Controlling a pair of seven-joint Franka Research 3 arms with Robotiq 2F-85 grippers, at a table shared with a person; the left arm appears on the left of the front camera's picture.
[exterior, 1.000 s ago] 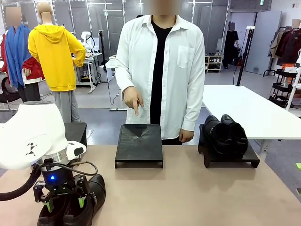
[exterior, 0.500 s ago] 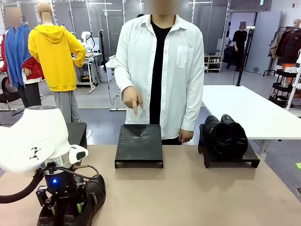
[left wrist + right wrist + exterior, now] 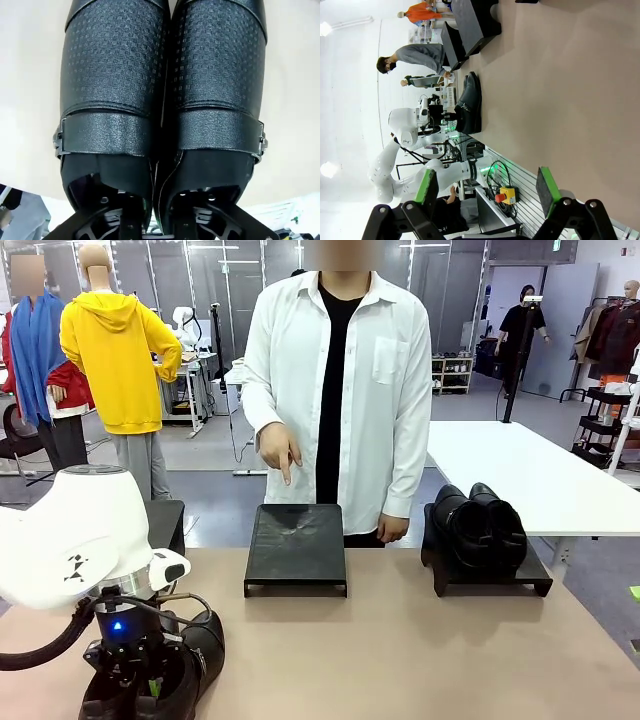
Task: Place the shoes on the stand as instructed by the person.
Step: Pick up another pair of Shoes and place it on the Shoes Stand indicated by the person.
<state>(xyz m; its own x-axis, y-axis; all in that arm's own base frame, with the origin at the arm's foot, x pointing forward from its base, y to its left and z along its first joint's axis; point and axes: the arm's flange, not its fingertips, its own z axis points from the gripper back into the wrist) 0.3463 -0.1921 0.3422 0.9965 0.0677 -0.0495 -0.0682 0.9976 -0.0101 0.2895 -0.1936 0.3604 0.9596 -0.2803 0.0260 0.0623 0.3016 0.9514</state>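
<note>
Left fingers (image 3: 150, 685) are down in the near pair of shoes (image 3: 195, 650) at the front-left corner of the tabletop (image 3: 420, 660). In the left wrist view one finger sits in each heel opening with the two inner walls pinched between them, so narrow, and by the look gripping the pair. The shoes rest on the tabletop, not lifted.

Key relation: the pair's long axis runs from the heels at the fingers to toes pointing away from the robot, toward the far edge. The empty stand (image 3: 295, 545) lies ahead and to the right of the pair, at the middle of the far edge, well apart from it. The person's hand (image 3: 283, 452) points a finger down at that stand. The left arm is much the nearer one. The move looks like lift, carry forward and right, toes leading, no big turn needed.

Right fingers (image 3: 546, 186) are wide apart, holding nothing, hanging over bare tabletop, well away from the near pair.

The second pair of shoes (image 3: 478, 520) already sits on the right-hand stand (image 3: 535, 582), toes away from the robot.

The tabletop is flat, matte tan. Behind it is an open lab floor, with a white table (image 3: 520, 475) on the right.
</note>
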